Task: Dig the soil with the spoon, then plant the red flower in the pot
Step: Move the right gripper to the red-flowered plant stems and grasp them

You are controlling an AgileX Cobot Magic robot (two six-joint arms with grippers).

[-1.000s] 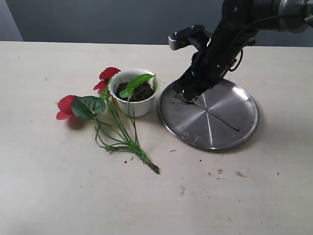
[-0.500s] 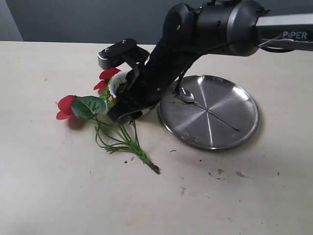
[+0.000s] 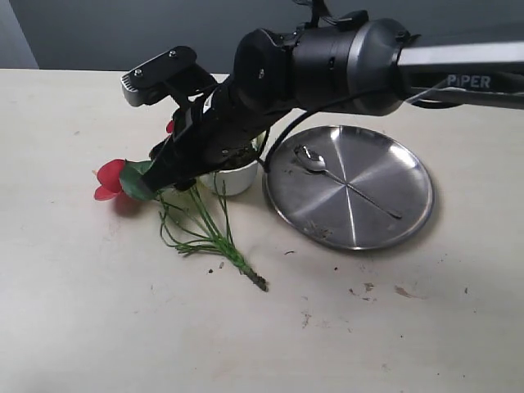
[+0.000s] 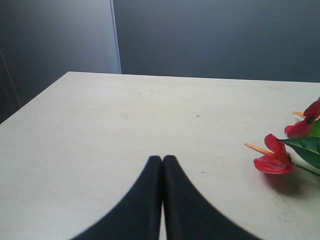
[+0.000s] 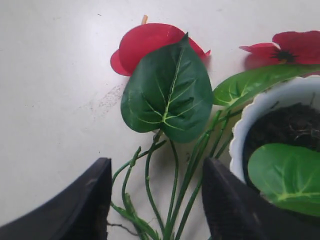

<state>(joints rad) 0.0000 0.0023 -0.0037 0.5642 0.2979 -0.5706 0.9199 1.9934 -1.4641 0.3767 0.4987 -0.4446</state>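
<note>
The table is carrying every item. The right arm is reaching across the middle, and its right gripper is hanging spread wide over the green stems, gripping nothing. The steel plate is lying on the right, holding the spoon, whose bowl is pointing toward the pot and whose handle is running diagonally toward the plate's near right edge. The red flower is lying flat on the table left of the pot, blooms far left, stems running down to the dark base nearer the camera. The pot is holding the soil, seen best by the right wrist camera, with a leaf lying on it. The left gripper is pressed together, empty, above bare table.
</note>
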